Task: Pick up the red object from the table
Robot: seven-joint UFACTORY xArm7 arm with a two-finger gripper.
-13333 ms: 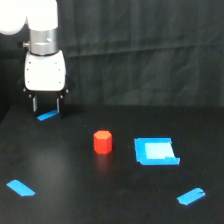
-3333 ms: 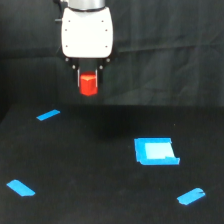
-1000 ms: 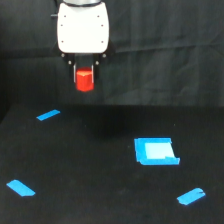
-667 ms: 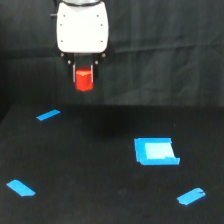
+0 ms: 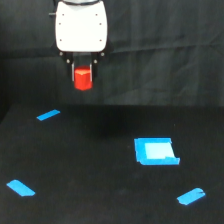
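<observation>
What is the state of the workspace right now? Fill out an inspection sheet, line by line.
Surface: black table, matte, flat.
Job's things: red object off the table, held in the air between the fingers.
Clutter: blue square patch; blue tape strips.
Grippers: end effector shut on the red object, white body above it.
Cables: nothing seen.
Surroundings: dark curtain behind the table.

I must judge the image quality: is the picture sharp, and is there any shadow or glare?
Exterior view: soft and slightly blurred overall; the red object in the end effector has fuzzy edges; no obvious glare on the matte table; any shadow is lost against the black.
</observation>
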